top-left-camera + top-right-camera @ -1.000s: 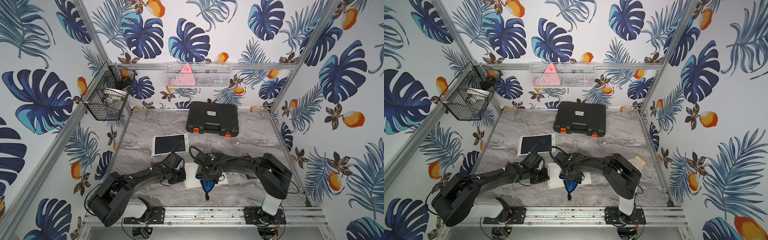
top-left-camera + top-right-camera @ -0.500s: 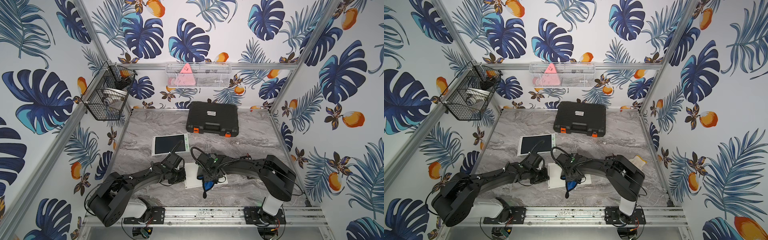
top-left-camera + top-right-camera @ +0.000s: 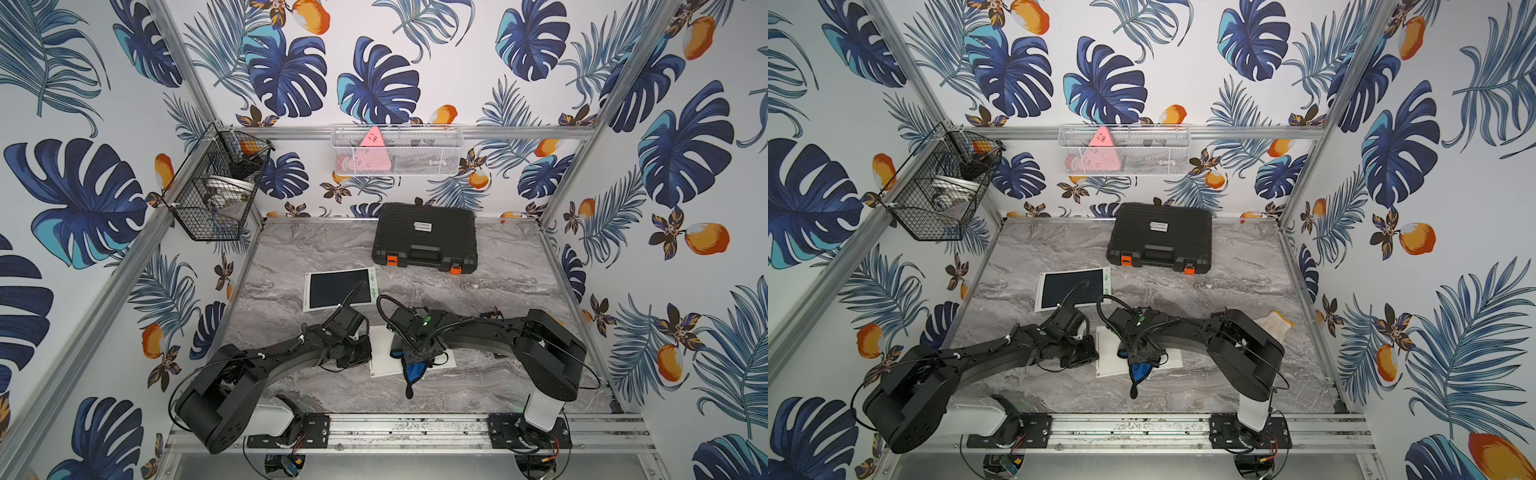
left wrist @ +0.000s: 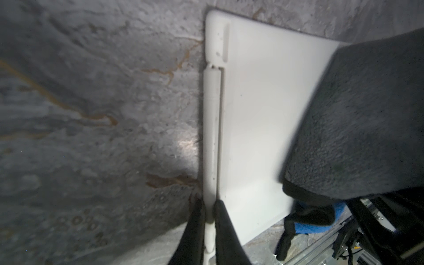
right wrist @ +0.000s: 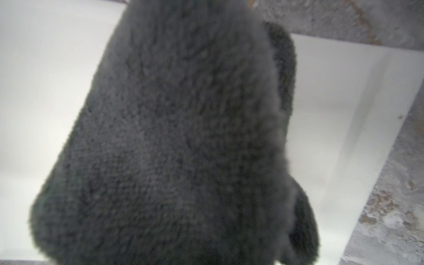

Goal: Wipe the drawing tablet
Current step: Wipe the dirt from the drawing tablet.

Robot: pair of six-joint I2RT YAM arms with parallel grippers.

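Grey cloth point(image 5: 183, 137) clamped in our right tool point(image 3: 417, 354), we should press flat across the tablet point(image 4: 252, 114), left tool point(image 4: 208, 204) pinching its edge.

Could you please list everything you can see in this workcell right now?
table: one, grey marble, cell floor.
case: one, black with orange latches, back of the table.
dark-screen tablet: one, white frame, left of centre.
white tablet: one, white, near the front.
cloth: one, dark grey and blue, over the white tablet.
glove: one, white and yellow, right side.
wire basket: one, black, left wall.
mesh basket: one, white, back wall.
pink triangular item: one, in the mesh basket.
left gripper: one, black, shut on the white tablet's edge.
right gripper: one, black, shut on the cloth.
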